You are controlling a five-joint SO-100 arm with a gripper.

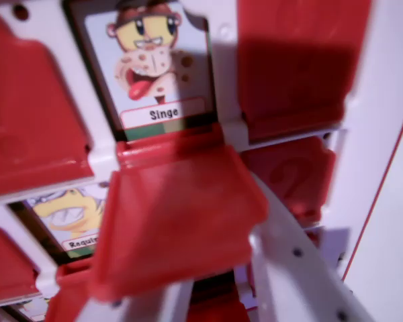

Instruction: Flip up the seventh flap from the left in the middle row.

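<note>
The view is a close, blurred look at a white game board (373, 100) with rows of red flaps. One red flap (178, 215) in the middle of the picture stands tilted away from the board, hinged just below an uncovered card labelled "Singe" (158, 67). My gripper (232, 272) reaches in from the bottom. Its white right finger (299, 261) runs up under the flap's right edge, and a second white part (154, 305) shows below the flap. The flap hides both fingertips.
Shut red flaps lie at the upper left (30, 107), upper right (295, 60) and right (295, 174). A second uncovered card, "Requin" (70, 218), shows at the lower left. The board's right edge borders a pale surface (396, 255).
</note>
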